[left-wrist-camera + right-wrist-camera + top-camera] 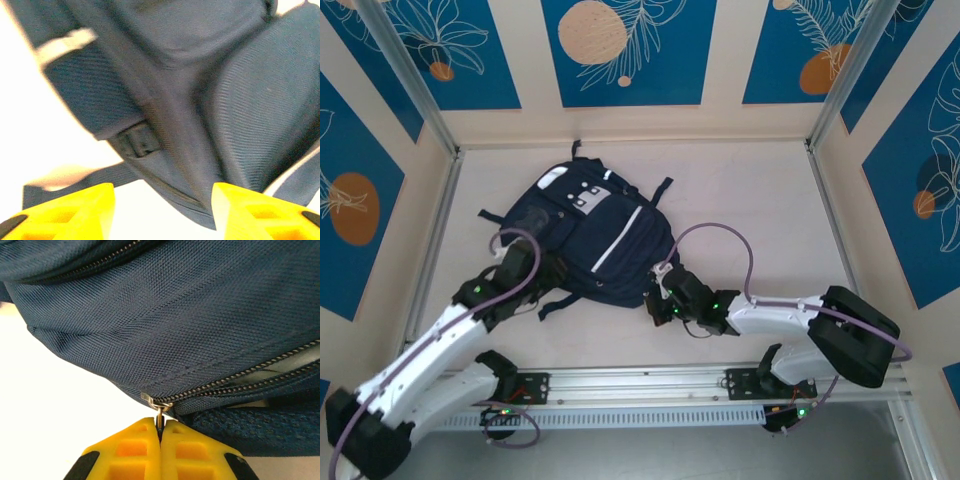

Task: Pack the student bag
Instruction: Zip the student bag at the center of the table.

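Student bag [592, 232]: lies flat on the table [750, 200], centre-left, between the two arms, straps trailing toward the near edge.

Left gripper [162, 195]: fingers [75, 210] stand well apart. The bag's lower edge and a buckled strap [137, 142] lie just ahead of the gap. Neither pad is seen pressing on fabric, and nothing is held. In the overhead view this gripper [542, 268] sits at the bag's near left corner.

Right gripper [161, 432]: fingers [130, 450] are closed tight together, pinching the metal zipper pull [159, 415] at the end of a zipper [240, 380]. In the overhead view it [660, 290] is at the bag's near right corner.
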Available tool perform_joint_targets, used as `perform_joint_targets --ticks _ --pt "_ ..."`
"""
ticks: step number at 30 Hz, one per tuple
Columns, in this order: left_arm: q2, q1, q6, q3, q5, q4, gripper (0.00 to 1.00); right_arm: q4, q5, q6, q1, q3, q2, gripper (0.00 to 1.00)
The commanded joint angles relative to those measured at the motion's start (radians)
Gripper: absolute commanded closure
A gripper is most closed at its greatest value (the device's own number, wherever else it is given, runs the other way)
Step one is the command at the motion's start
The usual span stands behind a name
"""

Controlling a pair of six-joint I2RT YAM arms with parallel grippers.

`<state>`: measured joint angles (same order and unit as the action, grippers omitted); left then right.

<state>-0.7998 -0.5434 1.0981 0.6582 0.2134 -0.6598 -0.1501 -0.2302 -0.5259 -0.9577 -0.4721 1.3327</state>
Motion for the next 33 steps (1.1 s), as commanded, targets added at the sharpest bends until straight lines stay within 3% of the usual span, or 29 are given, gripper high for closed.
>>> perform_joint_targets --ticks 1,5,8,14,21,26,30,33 --pt "0.049 0.058 0.054 -0.091 0.063 -0.096 0.57 0.049 0.038 0.018 -0.024 -0.016 0.045 1.0" --pt "-0.09 0.129 0.052 -0.116 0.0 0.03 0.74 0.047 0.041 0.015 -0.045 -0.044 0.092 1.0" --pt "-0.251 0.135 0.029 -0.077 -0.036 0.161 0.75 0.046 0.04 0.006 -0.05 -0.059 0.115 1.0" --pt "-0.548 0.135 -0.067 0.123 -0.081 0.244 0.66 0.035 0.051 -0.009 -0.067 -0.102 0.161 1.0" --pt "-0.786 0.148 -0.198 0.446 -0.157 0.162 0.47 0.029 0.075 -0.059 -0.092 -0.209 0.312 1.0" --pt "-0.767 0.152 -0.194 0.476 -0.192 0.165 0.39 0.021 0.089 -0.116 -0.104 -0.297 0.416 1.0" --pt "-0.65 0.152 -0.085 0.285 -0.239 0.233 0.4 -0.054 0.092 -0.182 -0.101 -0.29 0.43 1.0" --pt "-0.531 0.134 0.025 0.071 -0.305 0.399 0.42 -0.108 0.102 -0.224 -0.096 -0.273 0.434 1.0"
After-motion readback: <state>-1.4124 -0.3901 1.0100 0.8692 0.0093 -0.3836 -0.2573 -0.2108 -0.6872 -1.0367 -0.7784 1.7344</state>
